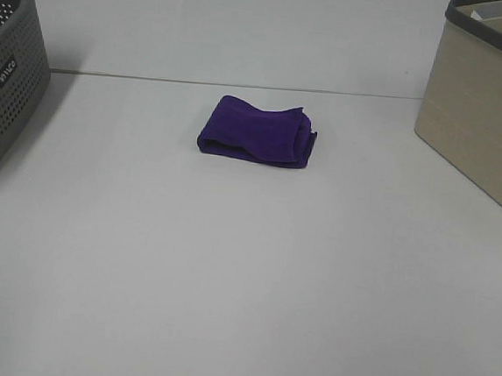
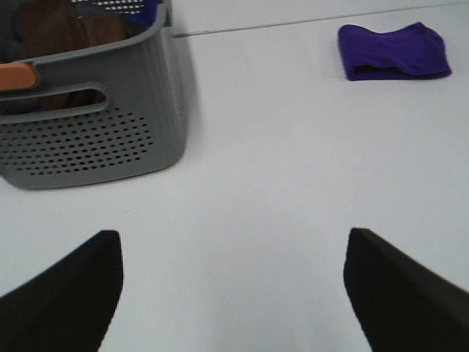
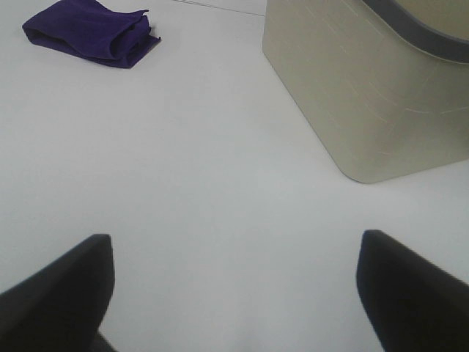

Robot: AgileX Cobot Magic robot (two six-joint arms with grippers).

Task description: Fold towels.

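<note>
Overhead: purple towel [image 1: 258, 132] sits folded into a compact bundle about mid-table, slightly toward the far side, alone on the white table [image 1: 242, 284]. Grey perforated basket [image 1: 4, 78] at far left, beige bin [image 1: 485, 121] at far right, both well apart from the towel. Neither arm shows in this view, so both look parked off the near edge; my read is the fold is done or nearly so and the cloth is left central so either arm can reach it. Loose layered ends face right, rounded fold faces left. Left wrist view: left gripper [image 2: 234, 293] hangs over bare table, jaws spread wide, nothing between them, touching nothing. Basket [image 2: 110, 132] close by with brown cloth [image 2: 66, 44] and something blue inside, probably the supply of unfolded pieces. Towel [image 2: 393, 51] far off, well apart from the fingers. Right wrist view: right gripper [image 3: 234, 293] also wide apart and empty, over bare table, beige bin [image 3: 366, 95] just beside its line of sight, likely the drop-off. Towel [image 3: 91, 33] distant, untouched.
</note>
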